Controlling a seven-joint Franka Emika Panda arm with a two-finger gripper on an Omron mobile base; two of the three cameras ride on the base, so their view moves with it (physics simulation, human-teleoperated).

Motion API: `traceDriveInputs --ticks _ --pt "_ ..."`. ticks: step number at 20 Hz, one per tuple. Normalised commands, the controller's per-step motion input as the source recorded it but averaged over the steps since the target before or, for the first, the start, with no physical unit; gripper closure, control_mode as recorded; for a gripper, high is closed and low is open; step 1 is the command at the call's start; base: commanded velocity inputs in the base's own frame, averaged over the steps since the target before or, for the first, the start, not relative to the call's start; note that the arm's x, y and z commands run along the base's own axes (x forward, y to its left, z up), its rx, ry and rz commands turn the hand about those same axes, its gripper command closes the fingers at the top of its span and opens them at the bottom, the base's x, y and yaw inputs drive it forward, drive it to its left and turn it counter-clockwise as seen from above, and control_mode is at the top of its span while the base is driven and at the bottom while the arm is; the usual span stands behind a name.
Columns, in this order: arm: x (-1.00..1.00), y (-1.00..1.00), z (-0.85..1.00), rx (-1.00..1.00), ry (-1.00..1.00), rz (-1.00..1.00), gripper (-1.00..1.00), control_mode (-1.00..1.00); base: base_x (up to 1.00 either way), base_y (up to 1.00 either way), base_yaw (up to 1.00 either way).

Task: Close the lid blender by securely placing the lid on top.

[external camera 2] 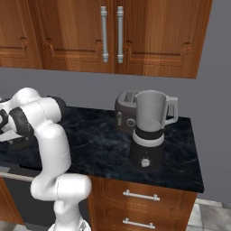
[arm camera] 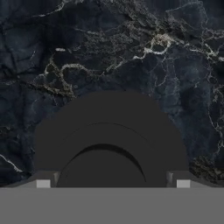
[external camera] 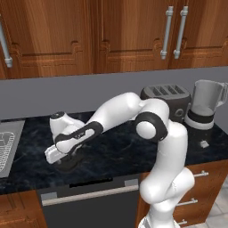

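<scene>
The arm is reaching low over the dark marbled counter [external camera: 116, 156], far to the left of the blender [external camera: 204, 113], with the gripper [external camera: 62, 162] pointing down at the worktop. Directly beneath the hand, the lid [arm camera: 109, 140] is lying flat on the counter — a round black disc with a raised knob in its centre, seen in the left base view as a dark shape [external camera: 67, 164] under the hand. In the hand view the two fingertips [arm camera: 43, 183] are sitting at either side of the lid, one at its left edge and one at its right, spread wide enough to straddle the disc; whether they are pressing on it or only standing just beside it cannot be told, though the claw is plainly spread wide rather than clenched.

The blender is standing upright at the right end of the counter, well apart from the lid, its translucent grey jar open at the top and its handle facing right. Its black base is carrying a small silvery knob [external camera 2: 145, 163]. Just behind and beside it, a dark grey toaster [external camera: 168, 100] is resting against the grey wall. Wooden cabinets [external camera 2: 113, 31] with metal handles are hanging above — and a sink [external camera: 6, 147] is showing at the far left edge of the counter.
</scene>
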Motion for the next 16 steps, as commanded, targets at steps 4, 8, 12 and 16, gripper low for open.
traceDriveInputs --ticks 4,8,12,16 --pt "-0.31 -0.08 0.0 0.04 -0.14 0.0 1.0 -1.0 0.0 0.0 0.0" --pt "-0.37 -0.26 0.07 0.06 -0.18 0.0 1.0 -1.0 0.0 0.0 0.0" --pt "-0.24 -0.48 0.45 0.13 -0.18 0.0 1.0 -1.0 0.0 0.0 0.0" --pt "-0.02 -0.56 0.81 0.15 -0.14 0.0 1.0 -1.0 0.0 0.0 0.0"
